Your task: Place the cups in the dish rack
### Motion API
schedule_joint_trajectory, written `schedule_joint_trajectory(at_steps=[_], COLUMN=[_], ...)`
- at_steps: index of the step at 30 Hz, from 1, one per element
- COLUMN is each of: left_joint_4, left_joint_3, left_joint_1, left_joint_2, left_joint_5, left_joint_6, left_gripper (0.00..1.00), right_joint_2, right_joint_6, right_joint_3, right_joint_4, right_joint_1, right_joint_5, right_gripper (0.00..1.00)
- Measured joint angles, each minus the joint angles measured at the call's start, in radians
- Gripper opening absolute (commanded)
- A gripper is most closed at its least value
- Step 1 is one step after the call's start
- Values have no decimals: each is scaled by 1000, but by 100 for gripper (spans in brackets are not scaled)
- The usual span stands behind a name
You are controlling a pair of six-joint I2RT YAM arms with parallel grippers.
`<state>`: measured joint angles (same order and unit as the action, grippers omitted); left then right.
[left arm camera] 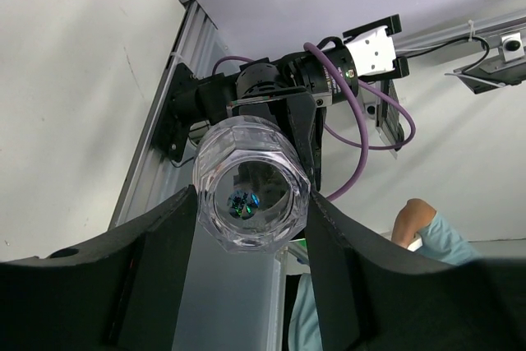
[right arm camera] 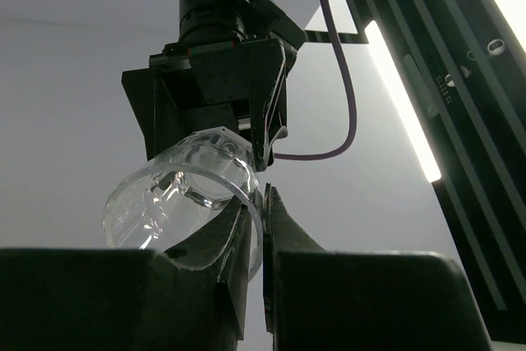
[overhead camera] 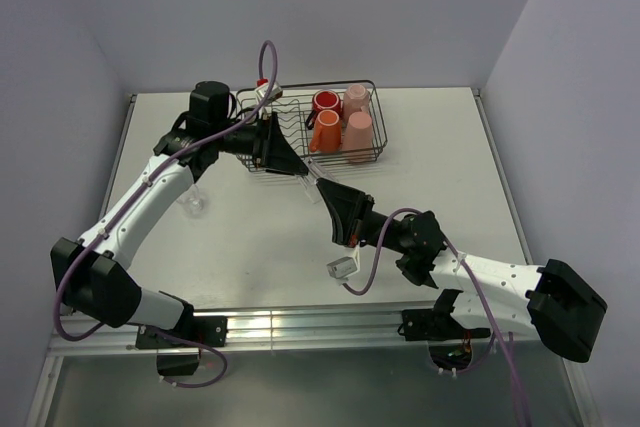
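A clear glass (overhead camera: 308, 183) hangs in the air just in front of the dish rack (overhead camera: 379, 123), with a gripper at each end. My right gripper (overhead camera: 320, 190) (right arm camera: 265, 192) is shut on its rim, pinching the glass (right arm camera: 177, 195) wall between the fingers. My left gripper (overhead camera: 297, 171) (left arm camera: 251, 195) is closing around the thick base of the glass (left arm camera: 252, 182), with a finger touching each side. In the rack stand a red mug (overhead camera: 326, 102), an orange mug (overhead camera: 326, 131), a pale pink mug (overhead camera: 356, 99) and a salmon tumbler (overhead camera: 359, 134). A second clear glass (overhead camera: 192, 203) sits on the table under my left arm.
The rack's left half holds upright wire prongs (overhead camera: 285, 122). Both arms cross the middle of the white table (overhead camera: 440, 167). Grey walls close the table in at the back and sides.
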<state>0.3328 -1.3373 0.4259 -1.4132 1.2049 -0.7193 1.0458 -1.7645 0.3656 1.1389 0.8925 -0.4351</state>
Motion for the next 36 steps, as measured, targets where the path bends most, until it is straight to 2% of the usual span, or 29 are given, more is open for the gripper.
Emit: schedule_joint_trajectory(at_steps=[3,5,8,9,11,15,16,18,19,22,31,34,36], left_joint_4=[0,0,0,1,5,29,38,50,53,54,122,179,211], left_joint_3=[0,0,0,0,0,-1,-4,-8,-10,-11,-79,-153,-198], left_joint_1=[0,0,0,0,0,0,0,1,1,-8,-125,-179,-193], left_joint_2=[-6,-7,-7,-7,-7,-7,-7,-7,-7,-7,-9,-20,-31], left_joint_5=[1,1,0,-1,-4,-19,-28,-37,-40,-51,-109,-190,-296], left_joint_6=[0,0,6,9,19,53,65,81,85,100,191,280,348], left_gripper=[61,58,34,23,18,0,0,0,0,0,0,0,0], right_joint_2=[0,0,0,0,3,28,37,54,59,65,60,32,7], right_joint_6=[-7,-11,-11,-12,-11,-10,-6,0,0,-2,23,46,68], right_joint_3=[-1,-2,-2,-2,-5,-14,-14,-14,-14,-14,-23,-32,-32], right_joint_4=[-5,-6,-9,-9,-5,22,26,29,30,51,72,54,40], right_joint_1=[0,0,0,0,0,0,0,2,2,2,2,2,2], right_joint_5=[1,0,1,0,1,-1,-5,-8,-8,-6,26,63,103], right_gripper=[0,0,0,0,12,32,48,72,89,100,100,100,100])
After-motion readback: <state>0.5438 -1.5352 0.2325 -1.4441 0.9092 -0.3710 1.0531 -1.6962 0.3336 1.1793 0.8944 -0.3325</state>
